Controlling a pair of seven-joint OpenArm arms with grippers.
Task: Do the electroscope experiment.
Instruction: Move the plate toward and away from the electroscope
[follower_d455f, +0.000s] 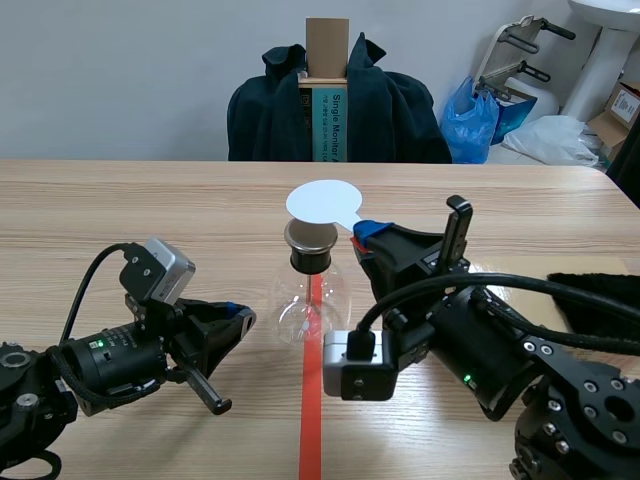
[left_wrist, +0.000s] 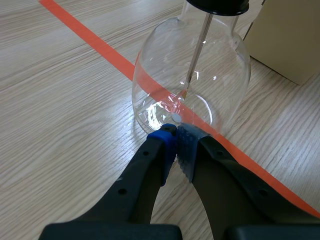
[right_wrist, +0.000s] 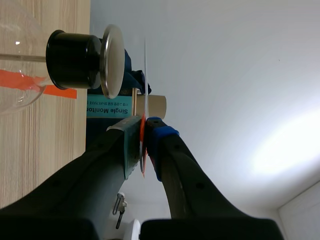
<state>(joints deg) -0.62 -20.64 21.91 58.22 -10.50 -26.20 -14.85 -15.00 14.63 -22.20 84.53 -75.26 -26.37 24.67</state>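
Note:
The electroscope is a clear glass flask (follower_d455f: 308, 305) with a black stopper (follower_d455f: 310, 259) and a metal disc (follower_d455f: 310, 237) on top, standing on the orange tape line mid-table. A white round paddle (follower_d455f: 322, 201) hovers just above the metal disc (right_wrist: 112, 61), seen edge-on as the paddle (right_wrist: 145, 65) in the right wrist view, apart from the disc by a narrow gap. My right gripper (right_wrist: 143, 131) is shut on the paddle's handle. My left gripper (left_wrist: 176, 135) is shut on nothing, its tips in the air just left of the flask (left_wrist: 190, 75). A thin rod (left_wrist: 198, 47) runs down inside.
A chair draped with a dark jacket (follower_d455f: 400, 110) holds a cardboard box (follower_d455f: 327, 50) across the table. A black cloth (follower_d455f: 600, 295) lies at the right edge, near my right arm. A beige flat object (left_wrist: 287, 35) lies to the right of the flask.

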